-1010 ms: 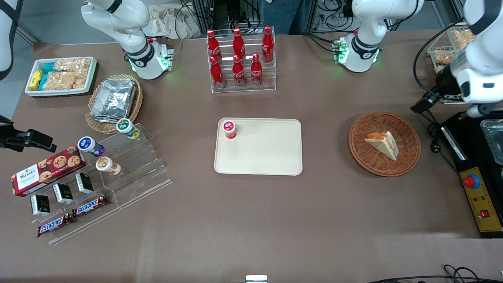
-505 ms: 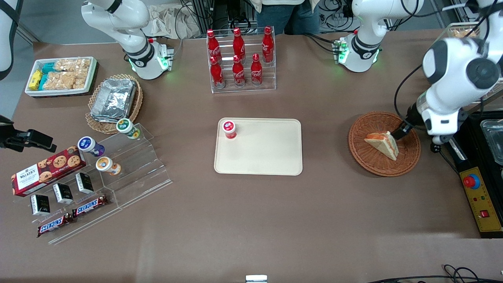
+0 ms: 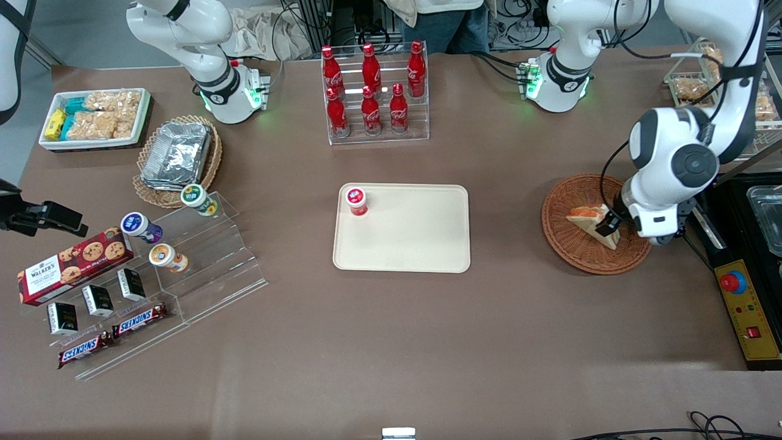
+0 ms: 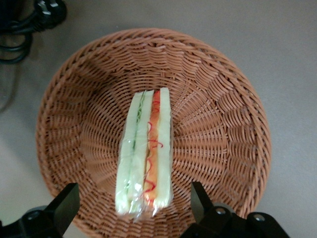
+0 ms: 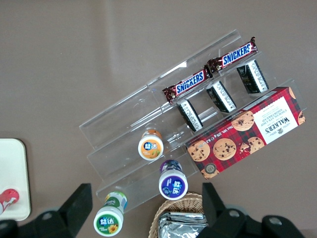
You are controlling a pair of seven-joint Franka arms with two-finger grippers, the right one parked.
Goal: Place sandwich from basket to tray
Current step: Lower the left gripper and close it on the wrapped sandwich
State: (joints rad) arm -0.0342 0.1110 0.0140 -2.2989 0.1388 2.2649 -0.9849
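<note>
Brown tabletop carries the cream tray (image 3: 415, 244), which holds a small red-capped bottle (image 3: 356, 201) in the corner toward the parked arm's end. Toward the working arm's end sits the round wicker basket (image 3: 565, 241) with the wrapped sandwich (image 4: 144, 156) lying inside. Above it hangs the gripper (image 4: 134, 210), fingers spread wide astride the sandwich without touching it.

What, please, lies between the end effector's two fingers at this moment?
In the left wrist view, the sandwich lies in the gap between the open end effector fingers, untouched, still resting in the basket.
</note>
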